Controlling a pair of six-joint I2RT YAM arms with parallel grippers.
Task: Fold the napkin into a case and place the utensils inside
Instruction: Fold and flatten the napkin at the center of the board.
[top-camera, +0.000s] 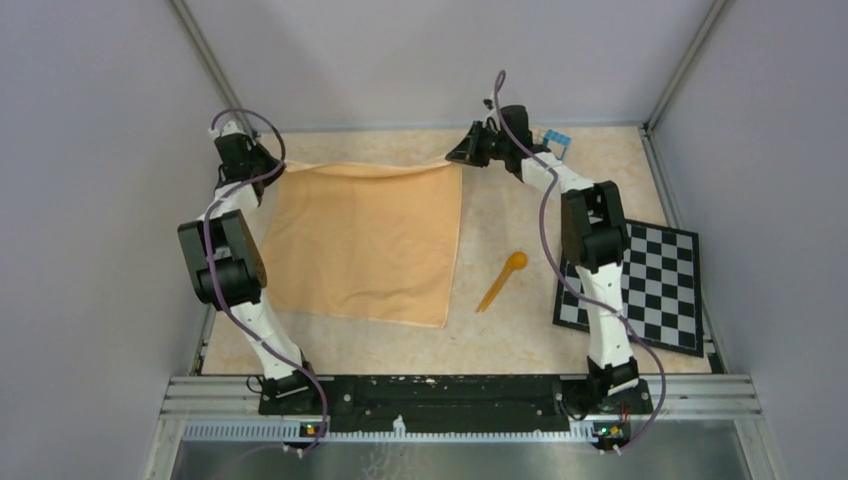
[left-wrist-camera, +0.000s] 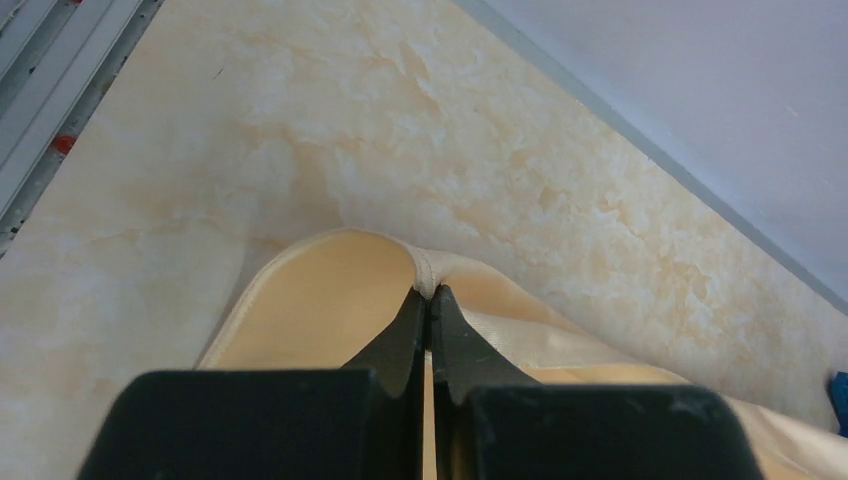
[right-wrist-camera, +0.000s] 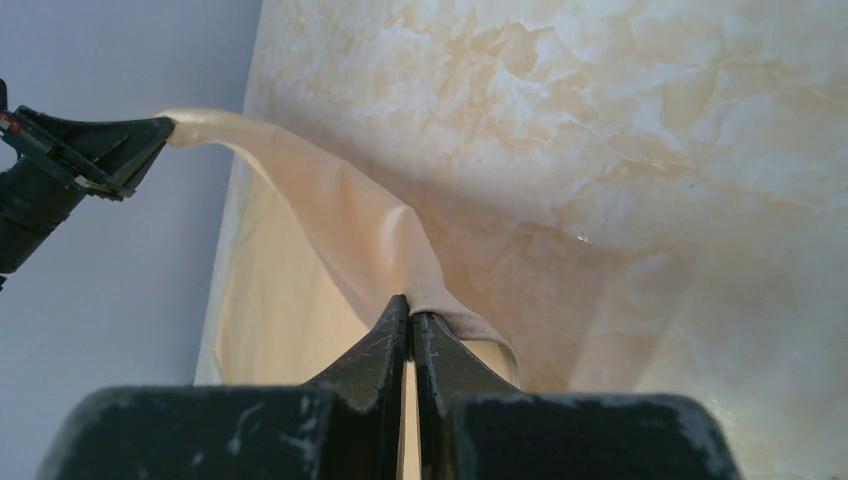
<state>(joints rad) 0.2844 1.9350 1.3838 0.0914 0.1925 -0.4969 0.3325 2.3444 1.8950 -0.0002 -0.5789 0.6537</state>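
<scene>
Napkin (top-camera: 360, 240) lies spread on the left-middle of the table (top-camera: 520, 200), flat over most of its area, with only its far edge raised off the surface. It is soft, light cloth. The lifted hem sags in a curve between the two held corners, so I judge it will drape, crease easily and slide a little on the smooth top. It wants holding at two corners at once to keep an edge straight for a fold. There is no case yet: the cloth forms no pocket and holds nothing

The board (top-camera: 640, 285) lies at the right, well apart from the cloth

The left gripper (left-wrist-camera: 428, 295) is clenched on the far left corner, with a tuck of hem pinched at its tips. The right gripper (right-wrist-camera: 410, 305) is clamped the same way on the far right corner

The utensils (top-camera: 497, 287) lie on bare table just right of the napkin, between it and the board, not touching the cloth. They look thin, light and stiff, probably slippery, and best pinched across the handle. The round bowl points away. From above I cannot tell knife from spoon handle

A blue brick (top-camera: 557, 140) sits near the far edge, beside the right arm
</scene>
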